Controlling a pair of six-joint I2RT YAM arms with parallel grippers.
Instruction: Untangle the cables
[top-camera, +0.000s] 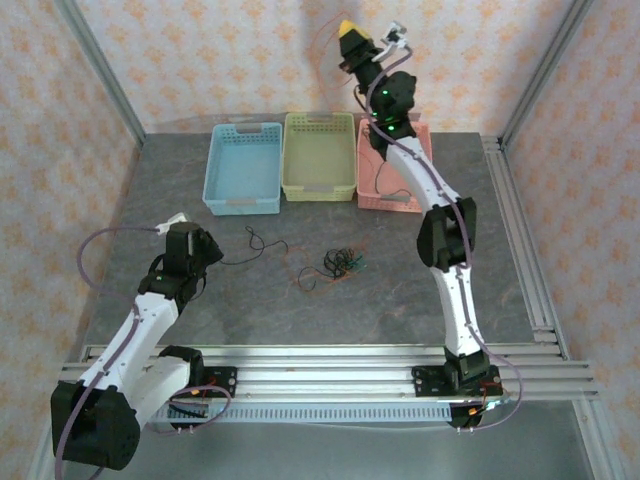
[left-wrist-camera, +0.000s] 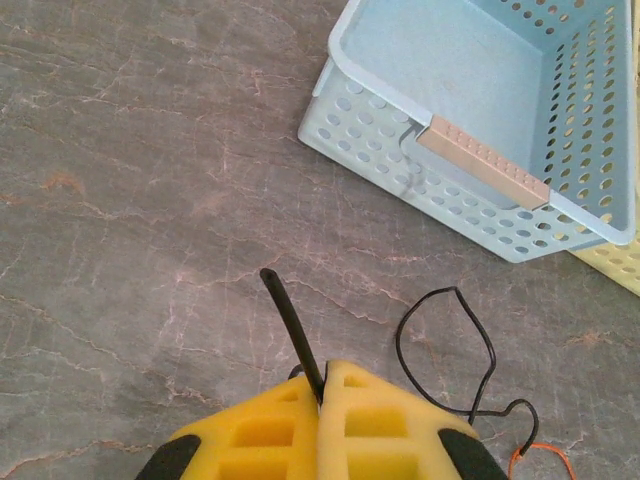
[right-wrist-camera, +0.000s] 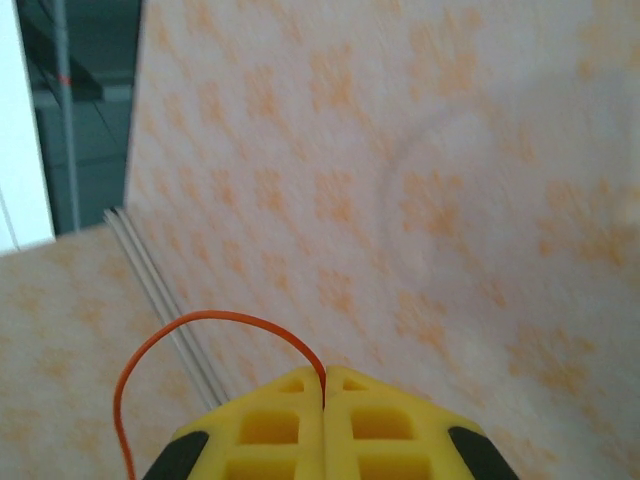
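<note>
- Clamping shut at the very front of the left wrist view: the left gripper (left-wrist-camera: 325, 400), squeezing a black cable (left-wrist-camera: 292, 330) between its yellow pads (left-wrist-camera: 260, 430), with a short stub poking up and to the left.
- Trailing just beyond over the grey table (left-wrist-camera: 150, 200): the slack of that black wire, curling in a loop to the right, with an orange strand (left-wrist-camera: 540, 455) near its far end.
- Standing farther off at top right: a blue basket (left-wrist-camera: 480, 120), with a yellow basket (left-wrist-camera: 615, 262) just beside it.
- Pinching closed on a red-orange cable (right-wrist-camera: 200, 320): the right gripper (right-wrist-camera: 325, 385), with the wire arching left and down against the patterned wall.
- Lying mid-table in the top view: the other cables (top-camera: 340, 263), bunched in a small tangle between the two arms, well short of the baskets.
- Hanging high above the pink basket (top-camera: 378, 190): the right arm.
</note>
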